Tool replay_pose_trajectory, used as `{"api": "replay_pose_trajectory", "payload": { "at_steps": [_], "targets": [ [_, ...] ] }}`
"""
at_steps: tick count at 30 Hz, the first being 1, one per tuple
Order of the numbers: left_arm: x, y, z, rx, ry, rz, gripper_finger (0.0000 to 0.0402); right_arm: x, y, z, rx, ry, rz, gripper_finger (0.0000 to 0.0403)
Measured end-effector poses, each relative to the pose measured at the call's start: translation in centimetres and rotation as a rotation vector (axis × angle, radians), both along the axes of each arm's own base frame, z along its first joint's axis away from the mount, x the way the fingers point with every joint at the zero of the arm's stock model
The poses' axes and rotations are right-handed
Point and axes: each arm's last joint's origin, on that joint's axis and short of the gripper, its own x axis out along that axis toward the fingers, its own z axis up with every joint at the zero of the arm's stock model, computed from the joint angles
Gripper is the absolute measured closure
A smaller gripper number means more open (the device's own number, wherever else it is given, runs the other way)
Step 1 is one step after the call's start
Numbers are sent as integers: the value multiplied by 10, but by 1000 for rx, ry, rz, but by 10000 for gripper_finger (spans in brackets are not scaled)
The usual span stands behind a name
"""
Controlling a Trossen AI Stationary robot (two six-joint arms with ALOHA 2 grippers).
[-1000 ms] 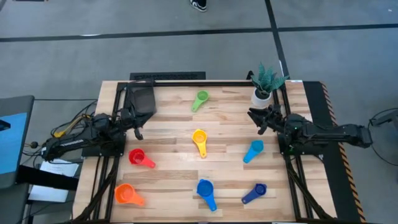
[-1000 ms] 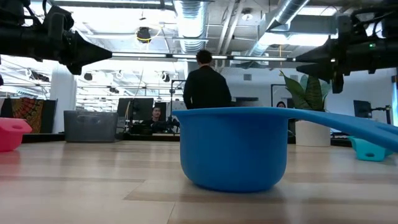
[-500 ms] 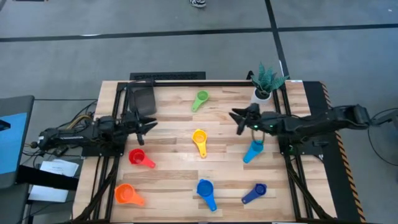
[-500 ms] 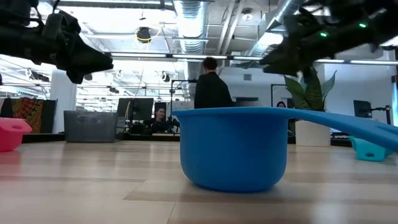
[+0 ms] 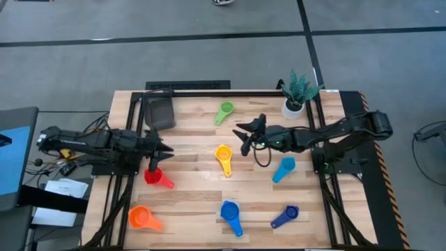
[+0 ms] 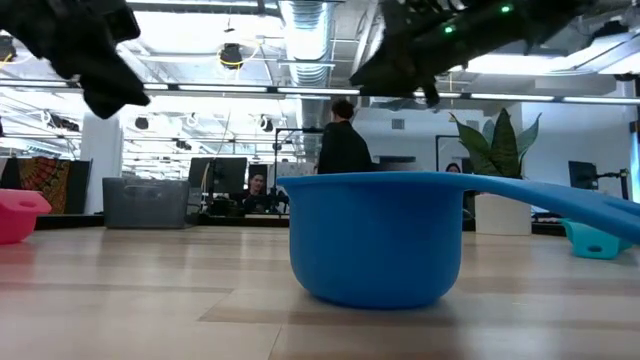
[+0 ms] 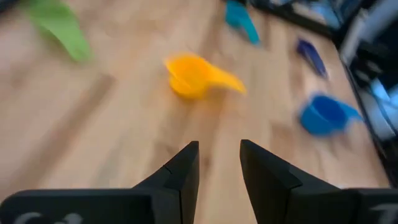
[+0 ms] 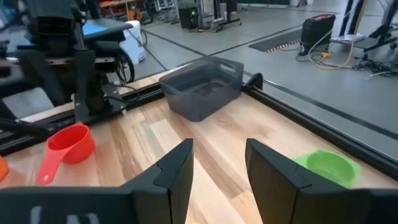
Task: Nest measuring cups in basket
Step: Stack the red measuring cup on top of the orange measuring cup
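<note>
Seven measuring cups lie on the wooden table: green, yellow, red, orange, light blue, blue and dark blue. The dark basket sits at the far left corner. My left gripper hovers open just beyond the red cup. My right gripper hovers open above the table's middle, right of and a little beyond the yellow cup. In the right wrist view the basket, red cup and green cup lie ahead.
A white pot with a green plant stands at the far right corner. A black frame rail runs along the far edge. In the low view the blue cup fills the foreground and a person stands in the room behind.
My right gripper has reached from the right edge toward the table's middle, ending near the yellow cup. My left gripper has moved toward the near edge, over the red cup's far side. No cup has moved.
</note>
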Motion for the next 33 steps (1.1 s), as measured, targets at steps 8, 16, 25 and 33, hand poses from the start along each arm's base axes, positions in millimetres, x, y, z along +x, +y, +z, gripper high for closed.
{"api": "replay_pose_trajectory", "payload": {
  "at_steps": [8,16,25,33],
  "targets": [
    [11,-32,-8,-66,216,-272,293,25,2,-16,-13,69,25,189],
    [20,-67,-7,-173,428,-412,289,34,6,-31,48,90,18,173],
    [20,-98,2,-23,717,-364,297,34,8,-27,49,54,22,179],
    [14,-69,6,370,918,-140,298,36,9,-23,49,7,26,180]
  ]
}}
